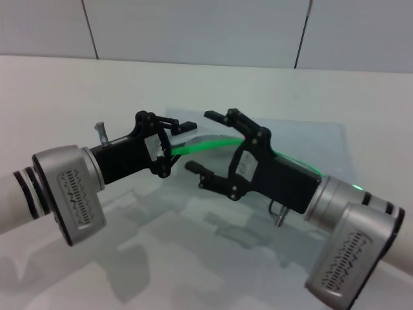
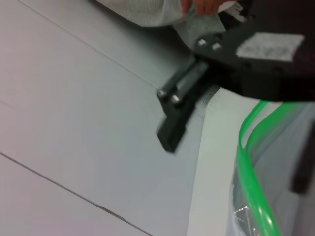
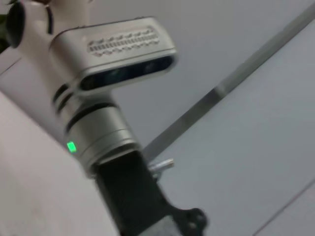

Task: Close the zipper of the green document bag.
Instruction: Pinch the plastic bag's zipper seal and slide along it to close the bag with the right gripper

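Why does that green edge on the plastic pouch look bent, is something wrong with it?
The zipper bows upward between the two grippers instead of lying flat, and in the left wrist view its two green tracks run apart, so it is partly unzipped. The green document bag is lifted and curved. Nothing looks torn.

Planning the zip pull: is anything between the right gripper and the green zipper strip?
Nothing visible. The right gripper is open just beside the raised zipper, no object between them. The left gripper pinches the strip's end from the opposite side.
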Controlling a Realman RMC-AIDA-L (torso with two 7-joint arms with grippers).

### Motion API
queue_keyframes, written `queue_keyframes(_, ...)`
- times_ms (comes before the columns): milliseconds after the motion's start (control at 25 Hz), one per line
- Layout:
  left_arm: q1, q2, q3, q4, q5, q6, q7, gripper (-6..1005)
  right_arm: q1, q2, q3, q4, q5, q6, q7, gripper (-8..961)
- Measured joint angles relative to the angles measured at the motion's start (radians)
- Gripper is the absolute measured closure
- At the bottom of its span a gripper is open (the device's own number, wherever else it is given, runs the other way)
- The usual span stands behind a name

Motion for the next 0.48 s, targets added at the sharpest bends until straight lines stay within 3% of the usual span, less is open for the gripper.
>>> queue_keyframes(480,-0.01,0.02,0.006,0.001,0.006,0.036,0.024,942,-0.021,-0.005,0.016,-0.019,-0.001,-0.031,0.006,83)
